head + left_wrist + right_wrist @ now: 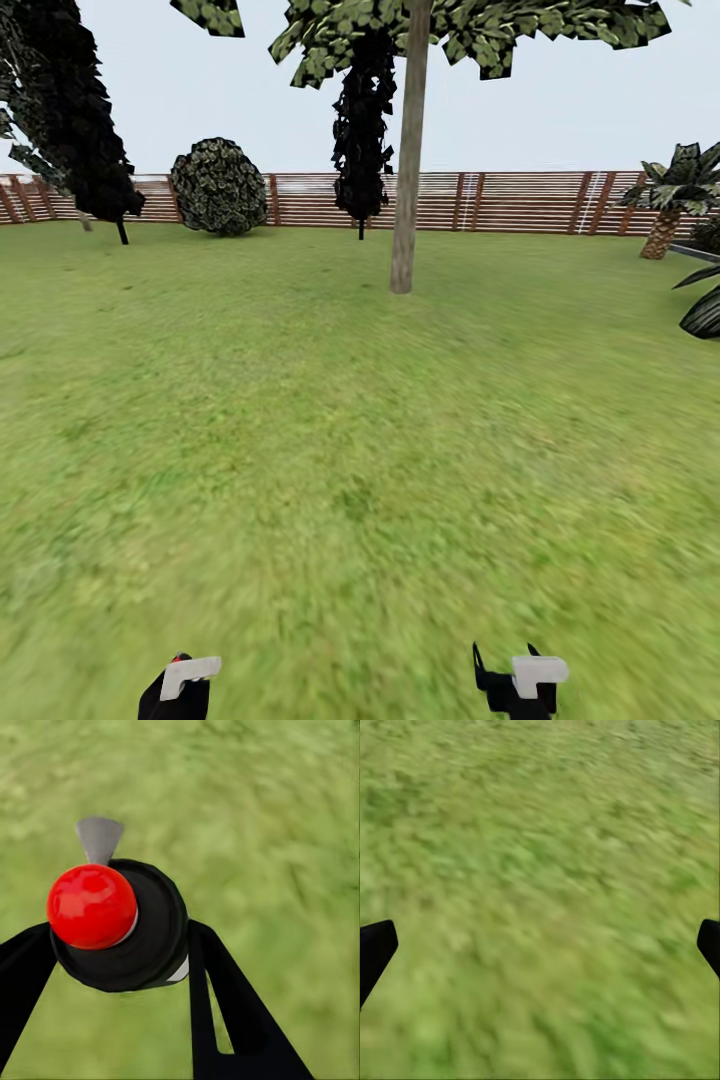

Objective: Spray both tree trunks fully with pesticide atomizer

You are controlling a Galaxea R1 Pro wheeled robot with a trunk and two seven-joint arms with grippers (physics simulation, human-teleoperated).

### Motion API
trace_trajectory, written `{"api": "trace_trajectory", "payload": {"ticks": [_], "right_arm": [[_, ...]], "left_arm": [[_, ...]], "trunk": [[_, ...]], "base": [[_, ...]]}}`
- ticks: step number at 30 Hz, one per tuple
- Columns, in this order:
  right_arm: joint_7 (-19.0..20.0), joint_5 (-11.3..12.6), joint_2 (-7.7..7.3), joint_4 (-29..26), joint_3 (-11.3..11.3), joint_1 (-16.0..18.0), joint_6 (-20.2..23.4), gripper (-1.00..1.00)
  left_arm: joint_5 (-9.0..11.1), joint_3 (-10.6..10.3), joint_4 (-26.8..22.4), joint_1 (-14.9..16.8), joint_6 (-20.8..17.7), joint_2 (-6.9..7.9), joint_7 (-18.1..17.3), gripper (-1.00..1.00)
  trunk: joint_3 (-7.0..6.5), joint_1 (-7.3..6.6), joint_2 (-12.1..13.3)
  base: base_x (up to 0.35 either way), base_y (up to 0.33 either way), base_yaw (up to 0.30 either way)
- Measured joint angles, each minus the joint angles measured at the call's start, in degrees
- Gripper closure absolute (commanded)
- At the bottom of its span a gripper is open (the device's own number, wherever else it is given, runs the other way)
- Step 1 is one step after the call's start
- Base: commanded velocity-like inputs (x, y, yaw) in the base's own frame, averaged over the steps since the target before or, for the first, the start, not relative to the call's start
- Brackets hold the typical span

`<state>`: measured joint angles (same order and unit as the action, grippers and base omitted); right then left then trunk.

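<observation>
In the left wrist view my left gripper point(112, 952) is shut on the pesticide atomizer point(150, 930), a round black bottle seen from above with a red ball top and a grey nozzle. In the head view the left gripper point(180, 688) sits at the bottom edge, with the atomizer's point(180, 658) red tip peeking over its white pad. My right gripper point(520, 682) is beside it, and its fingers point(376, 949) stand wide apart over bare grass. One tree trunk point(405, 200), pale and slightly leaning, rises from the floor point(340, 450) well ahead, with foliage above it.
A brown slat fence point(500, 200) closes the lawn's far side. A round bush point(218, 186) and a dark slim tree point(360, 130) stand before it, and another dark-leaved tree point(70, 120) is at far left. A palm-like plant point(668, 200) stands at right.
</observation>
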<state>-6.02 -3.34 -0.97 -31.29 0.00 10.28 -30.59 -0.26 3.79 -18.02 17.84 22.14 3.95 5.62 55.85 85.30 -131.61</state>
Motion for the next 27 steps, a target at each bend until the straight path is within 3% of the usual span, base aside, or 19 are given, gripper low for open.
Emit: {"api": "trace_trajectory", "payload": {"ticks": [27], "right_arm": [[0.00,0.00,0.00,0.00,0.00,0.00,0.00,-1.00]], "left_arm": [[0.00,-0.01,-0.05,0.00,-0.02,0.00,0.00,1.00]], "trunk": [[0.00,0.00,0.00]], "base": [[0.339,0.000,0.000]]}}
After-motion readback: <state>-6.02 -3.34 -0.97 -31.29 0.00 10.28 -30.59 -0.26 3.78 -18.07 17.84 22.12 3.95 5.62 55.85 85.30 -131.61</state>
